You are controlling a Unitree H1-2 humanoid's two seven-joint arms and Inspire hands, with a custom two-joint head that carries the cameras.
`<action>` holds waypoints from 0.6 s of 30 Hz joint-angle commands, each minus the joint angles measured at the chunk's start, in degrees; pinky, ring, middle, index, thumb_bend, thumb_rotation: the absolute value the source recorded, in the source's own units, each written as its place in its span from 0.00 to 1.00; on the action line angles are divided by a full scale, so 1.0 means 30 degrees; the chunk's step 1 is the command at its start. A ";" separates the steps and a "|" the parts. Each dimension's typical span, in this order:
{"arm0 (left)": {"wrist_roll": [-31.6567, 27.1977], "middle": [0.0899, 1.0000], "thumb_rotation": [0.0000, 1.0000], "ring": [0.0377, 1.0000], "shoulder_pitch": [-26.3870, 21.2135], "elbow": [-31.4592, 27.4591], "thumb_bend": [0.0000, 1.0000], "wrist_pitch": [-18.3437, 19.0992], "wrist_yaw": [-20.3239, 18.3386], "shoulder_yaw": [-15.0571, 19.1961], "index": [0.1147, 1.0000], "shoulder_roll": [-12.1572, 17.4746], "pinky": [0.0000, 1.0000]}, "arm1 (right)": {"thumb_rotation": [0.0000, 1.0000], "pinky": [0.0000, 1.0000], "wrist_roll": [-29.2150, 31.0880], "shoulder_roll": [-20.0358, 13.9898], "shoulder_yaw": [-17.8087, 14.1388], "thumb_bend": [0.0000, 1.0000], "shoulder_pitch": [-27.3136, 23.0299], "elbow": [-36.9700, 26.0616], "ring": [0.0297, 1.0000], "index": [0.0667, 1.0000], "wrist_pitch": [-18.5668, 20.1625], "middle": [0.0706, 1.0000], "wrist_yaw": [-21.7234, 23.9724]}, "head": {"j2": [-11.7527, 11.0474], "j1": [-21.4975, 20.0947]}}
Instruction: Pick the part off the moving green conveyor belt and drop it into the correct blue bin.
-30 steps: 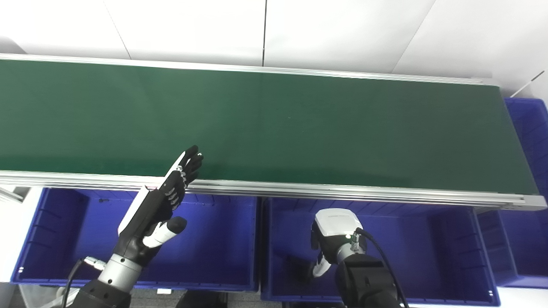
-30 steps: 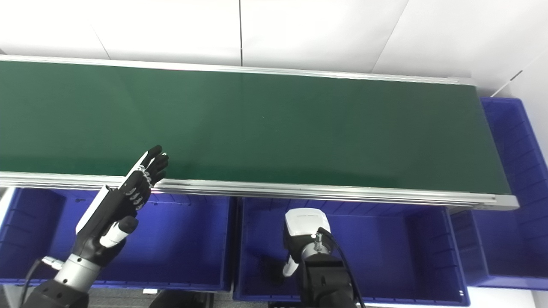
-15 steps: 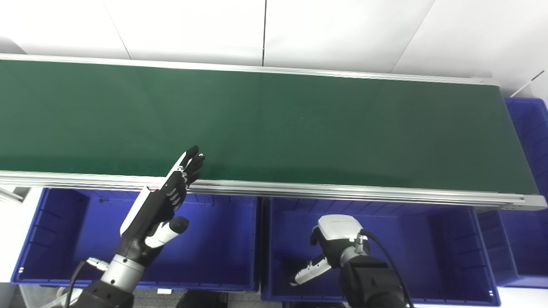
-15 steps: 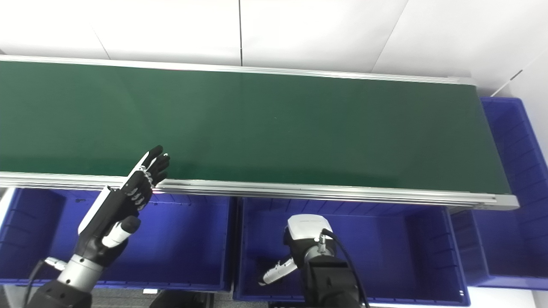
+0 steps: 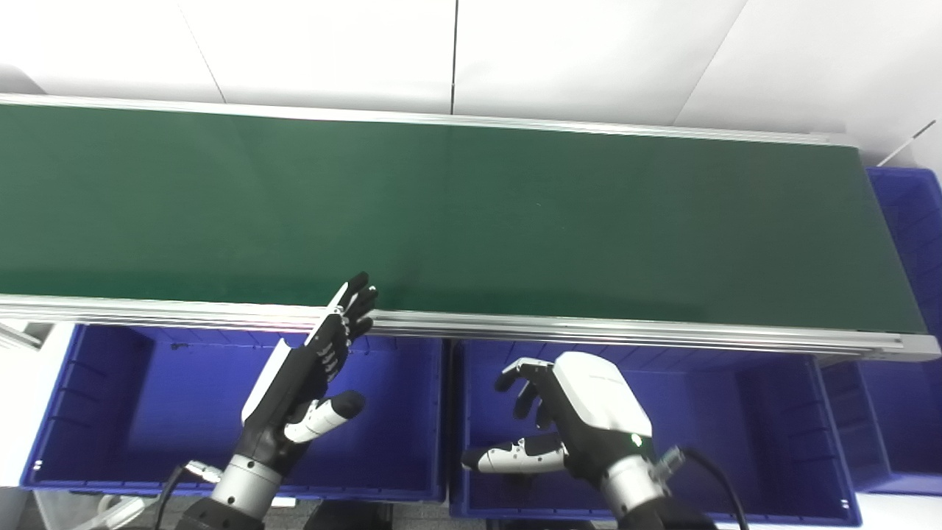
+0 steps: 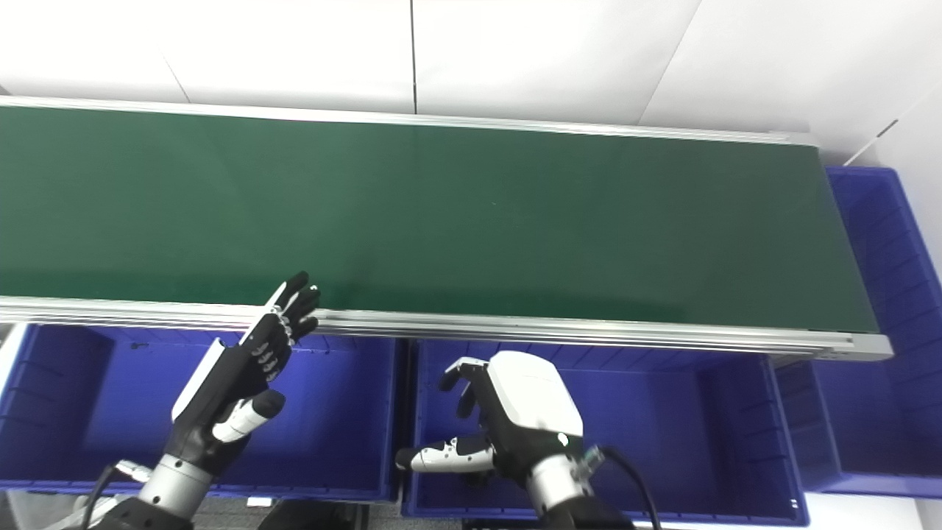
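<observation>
The green conveyor belt (image 5: pixel 471 213) runs across the view and carries no part that I can see. My left hand (image 5: pixel 305 375) is open, its fingers stretched flat toward the belt's near rail, over the left blue bin (image 5: pixel 147 412). My right hand (image 5: pixel 567 419) is open over the middle blue bin (image 5: pixel 736 427), thumb pointing left and fingers spread, holding nothing. A small dark shape on the bin floor lies below the right thumb, mostly hidden.
An aluminium rail (image 5: pixel 589 331) edges the belt's near side above the bins. A third blue bin (image 5: pixel 909 221) stands past the belt's right end. White wall panels lie behind the belt.
My right hand has risen from deep in the middle bin and spread its fingers open. My left hand has shifted right and lower, staying flat and open.
</observation>
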 commanded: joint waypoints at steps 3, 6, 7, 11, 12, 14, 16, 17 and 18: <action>0.0626 0.95 0.75 0.96 0.0375 -0.0209 0.85 -0.1466 0.0182 -0.0424 1.00 -0.0279 0.92 | 0.76 0.34 0.5617 -0.0559 -0.0483 0.72 0.0908 0.1609 0.40 0.58 -0.4100 0.47 -0.5836 | -0.0458 0.0768; 0.0941 0.93 0.72 0.96 0.0476 0.0142 0.86 -0.1652 0.0360 -0.0722 1.00 -0.0567 0.93 | 0.79 0.34 0.8446 -0.1513 -0.1186 0.71 0.0517 0.4163 0.40 0.63 -0.5174 0.48 -0.6239 | -0.0895 0.1329; 0.1049 0.93 0.71 0.95 0.0491 0.0258 0.86 -0.1770 0.0423 -0.0778 1.00 -0.0642 0.93 | 0.80 0.34 0.8847 -0.1717 -0.1222 0.70 0.0438 0.4634 0.40 0.63 -0.5473 0.49 -0.6495 | -0.0981 0.1389; 0.1562 0.92 0.71 0.94 0.0483 0.0762 0.88 -0.2183 0.0667 -0.0930 0.99 -0.0890 0.90 | 0.82 0.35 0.9656 -0.2355 -0.0962 0.70 -0.0108 0.6266 0.42 0.65 -0.6363 0.51 -0.7361 | -0.1462 0.1590; 0.1592 0.92 0.70 0.94 0.0457 0.0945 0.88 -0.2298 0.0673 -0.0964 0.99 -0.0917 0.90 | 0.85 0.38 0.9783 -0.2494 -0.0866 0.70 -0.0262 0.6704 0.46 0.66 -0.6694 0.54 -0.7686 | -0.1638 0.1630; 0.1542 0.92 0.69 0.94 0.0385 0.1238 0.90 -0.2503 0.0636 -0.1007 0.99 -0.0919 0.90 | 0.88 0.47 1.0332 -0.2674 -0.0745 0.70 -0.0524 0.7551 0.57 0.68 -0.7566 0.63 -0.8296 | -0.1824 0.1612; 0.1580 0.92 0.69 0.93 0.0335 0.1387 0.90 -0.2591 0.0644 -0.1022 0.99 -0.0916 0.89 | 0.88 0.56 1.1330 -0.2721 -0.0707 0.71 -0.0736 0.8400 0.67 0.71 -0.8789 0.72 -0.8893 | -0.1952 0.1593; 0.1597 0.92 0.69 0.93 0.0316 0.1413 0.90 -0.2594 0.0646 -0.1029 0.99 -0.0910 0.89 | 0.87 0.59 1.2186 -0.2685 -0.0711 0.70 -0.0837 0.8919 0.70 0.73 -0.9637 0.74 -0.9181 | -0.1952 0.1593; 0.1577 0.92 0.69 0.93 0.0305 0.1468 0.90 -0.2648 0.0640 -0.1034 0.99 -0.0899 0.88 | 0.87 0.63 1.3021 -0.2588 -0.0746 0.71 -0.0876 0.9356 0.73 0.75 -1.0296 0.77 -0.9360 | -0.2068 0.1581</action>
